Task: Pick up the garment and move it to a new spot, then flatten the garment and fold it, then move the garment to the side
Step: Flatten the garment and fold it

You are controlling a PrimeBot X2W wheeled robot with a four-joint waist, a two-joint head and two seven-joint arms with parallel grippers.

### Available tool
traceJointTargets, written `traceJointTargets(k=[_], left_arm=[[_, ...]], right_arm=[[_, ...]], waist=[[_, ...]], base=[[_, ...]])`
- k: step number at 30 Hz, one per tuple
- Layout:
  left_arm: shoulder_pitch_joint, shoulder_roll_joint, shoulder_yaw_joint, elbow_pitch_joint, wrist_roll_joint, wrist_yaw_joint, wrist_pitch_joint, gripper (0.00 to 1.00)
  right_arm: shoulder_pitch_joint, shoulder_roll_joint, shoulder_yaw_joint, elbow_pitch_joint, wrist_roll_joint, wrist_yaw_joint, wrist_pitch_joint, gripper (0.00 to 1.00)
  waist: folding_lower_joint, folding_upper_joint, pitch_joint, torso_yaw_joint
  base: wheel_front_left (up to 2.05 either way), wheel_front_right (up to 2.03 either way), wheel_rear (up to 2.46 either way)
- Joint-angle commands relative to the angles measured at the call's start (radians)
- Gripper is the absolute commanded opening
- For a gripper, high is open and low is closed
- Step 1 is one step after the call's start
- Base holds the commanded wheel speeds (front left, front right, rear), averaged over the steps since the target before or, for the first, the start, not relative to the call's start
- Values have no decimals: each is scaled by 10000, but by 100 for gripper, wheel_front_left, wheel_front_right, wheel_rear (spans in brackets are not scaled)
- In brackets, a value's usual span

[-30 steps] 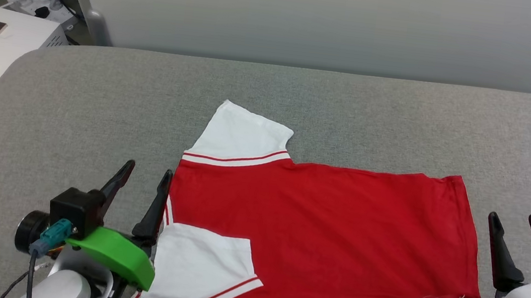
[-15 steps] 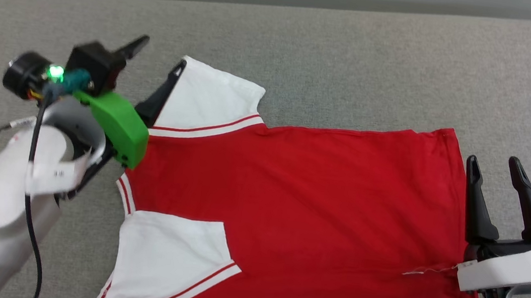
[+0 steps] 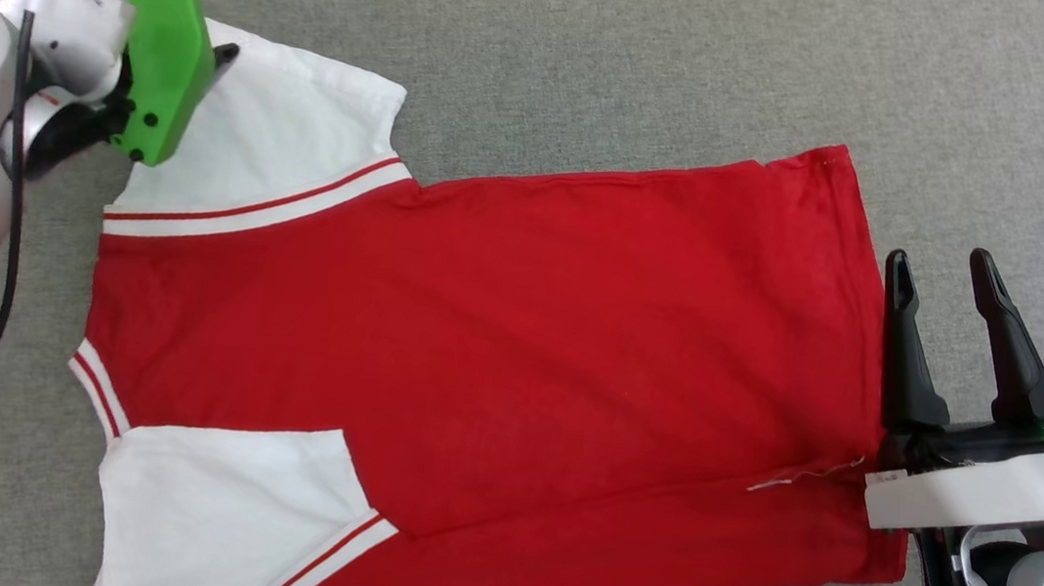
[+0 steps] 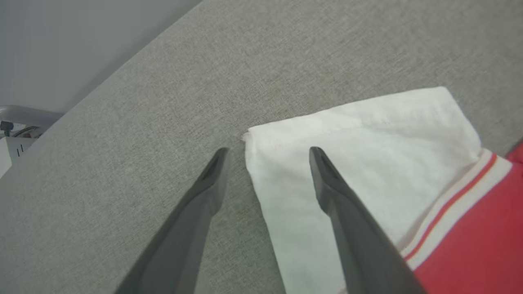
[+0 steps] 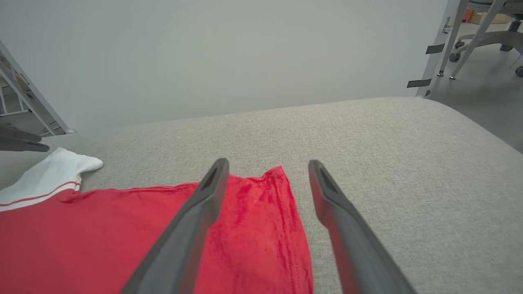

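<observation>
Left arm: pale forearm extended up the left of the head view, with a green plastic bracket [image 3: 152,44] on the wrist. Left gripper [image 4: 268,150] sits low over the far sleeve's outer corner, jaws wide apart. One dark finger is over bare bench, the other over white cloth. Cannot tell whether either one touches.

Right arm: wrist low at the right, fingers pointing toward the far edge of the bench. Right gripper [image 3: 939,258] is just beside the hem, jaws wide apart. In the right wrist view its fingers straddle the hem edge, one over red cloth and one over bare bench.

Garment [image 3: 498,330]: red soft-fabric T-shirt with white short sleeves and red-white striped trim. It lies partly folded on the grey woven-fabric bench [image 3: 666,64], plain red face up. The collar end is toward the left arm, the hem toward the right arm. The near hem corner lies close to the bench's near edge.

Counts:
- garments: 1
- white sleeves: 2, far sleeve [image 3: 274,137] and near sleeve [image 3: 223,505]
- grippers: 2, with two fingers each
- loose white thread [image 3: 806,475] near the hem: 1
</observation>
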Motion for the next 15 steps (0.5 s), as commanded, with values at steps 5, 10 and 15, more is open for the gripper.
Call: traceJointTargets(k=[5,10,15], left_arm=[[-453,187,-87,1196,-362,-27,220,100],[-437,64,17,2088,-814,-23,271,100],[-139,-273,79,2320,-1705,-26,1075,0]], right_arm=[[-351,36,167,109,94,-6,-173,100],[-368,41,241,197,103,-6,-263,100],[-337,7,116,216,89,-6,-305,100]], waist=[[-1,0,631,-580],[-1,0,742,-653],[-1,0,729,-586]], base=[[0,0,0],[0,0,0],[0,0,0]])
